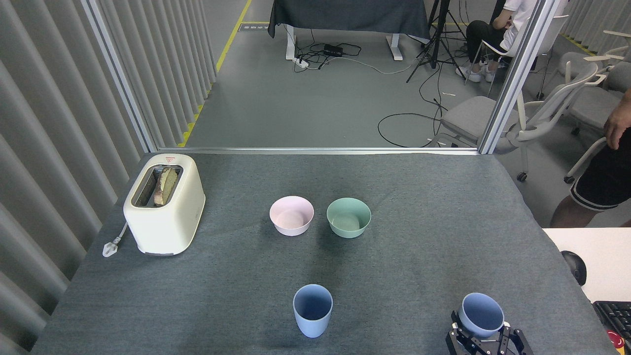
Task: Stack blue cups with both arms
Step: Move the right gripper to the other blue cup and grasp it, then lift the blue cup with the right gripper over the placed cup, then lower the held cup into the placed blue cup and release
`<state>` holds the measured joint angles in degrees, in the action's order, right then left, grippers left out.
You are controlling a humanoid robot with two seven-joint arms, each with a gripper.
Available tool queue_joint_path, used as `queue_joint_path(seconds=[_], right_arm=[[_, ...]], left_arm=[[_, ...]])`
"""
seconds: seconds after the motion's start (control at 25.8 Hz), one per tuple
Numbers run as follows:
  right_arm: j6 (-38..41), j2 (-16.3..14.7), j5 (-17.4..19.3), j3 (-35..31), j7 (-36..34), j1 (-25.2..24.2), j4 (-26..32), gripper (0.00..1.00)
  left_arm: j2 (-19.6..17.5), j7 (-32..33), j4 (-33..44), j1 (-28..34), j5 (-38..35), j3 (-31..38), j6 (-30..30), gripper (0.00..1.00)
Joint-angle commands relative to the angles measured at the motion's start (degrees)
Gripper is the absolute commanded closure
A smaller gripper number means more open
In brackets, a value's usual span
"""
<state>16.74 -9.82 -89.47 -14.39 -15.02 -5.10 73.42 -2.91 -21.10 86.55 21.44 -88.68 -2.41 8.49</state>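
One blue cup (312, 310) stands upright on the grey table cloth (222, 296), near the front edge at the middle. A second blue cup (480, 315) is at the front right, upright, with my right gripper (485, 337) under and around its lower half. Black fingers (456, 336) press against both sides of this cup, so the gripper is shut on it. Only the gripper's top shows above the bottom edge of the view. My left arm and gripper are out of view.
A pink bowl (291, 215) and a mint-green bowl (348, 217) sit side by side mid-table. A cream toaster (164, 203) with bread stands at the left. A white desk (591, 251) with mouse and keyboard adjoins the right; a person (604, 177) stands beyond it.
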Motion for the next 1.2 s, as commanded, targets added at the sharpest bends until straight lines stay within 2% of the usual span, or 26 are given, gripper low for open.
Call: queue_joint_path(seconds=[0.0, 0.16, 0.27, 0.35, 0.47, 0.58, 0.66, 0.81, 0.93, 1.16], right_arm=[[0.0, -0.2, -0.4, 0.8, -0.2, 0.1, 0.1, 0.30], [-0.1, 0.1, -0.2, 0.9, 0.0, 0.5, 2.1, 0.35], [-2.5, 1.6, -0.5, 1.5, 2.8, 6.1, 2.1, 0.36], [-5.4, 4.2, -2.2, 6.0, 5.3, 9.8, 2.1, 0.36], [-8.7, 7.1, -6.7, 15.1, 7.0, 16.1, 2.1, 0.36], [-10.1, 12.5, -9.0, 23.6, 9.8, 18.6, 2.4, 0.35], [-10.2, 14.2, -9.6, 27.9, 9.9, 17.8, 3.9, 0.35], [-9.9, 13.9, -9.6, 33.7, 9.9, 12.9, 8.7, 0.34], [-9.7, 13.6, -9.6, 34.7, 9.9, 9.6, 11.2, 0.33], [-9.7, 13.4, -9.6, 34.7, 9.9, 6.5, 11.3, 0.33]], left_arm=[[0.0, 0.0, -0.1, 0.0, 0.2, -0.1, -0.1, 0.00], [0.0, 0.0, -0.1, -0.1, 0.2, -0.1, -0.1, 0.00], [0.1, 0.0, -0.2, -0.1, 0.3, -0.1, -0.1, 0.00], [0.2, 0.0, -0.1, -0.1, 0.3, -1.0, -0.1, 0.00], [0.3, 0.0, -0.2, -0.3, 0.3, -1.9, -1.5, 0.00], [0.5, 0.0, -0.2, -0.6, 0.3, -2.2, -1.9, 0.00], [0.5, 0.0, -0.3, -0.6, 0.3, -2.1, -2.0, 0.00], [0.5, 0.0, -0.5, -0.7, 0.3, -2.1, -2.0, 0.00], [0.5, 0.0, -0.8, -0.7, 0.4, -2.1, -2.0, 0.00], [0.6, -0.1, -0.9, -0.8, 0.6, -2.1, -2.0, 0.00]])
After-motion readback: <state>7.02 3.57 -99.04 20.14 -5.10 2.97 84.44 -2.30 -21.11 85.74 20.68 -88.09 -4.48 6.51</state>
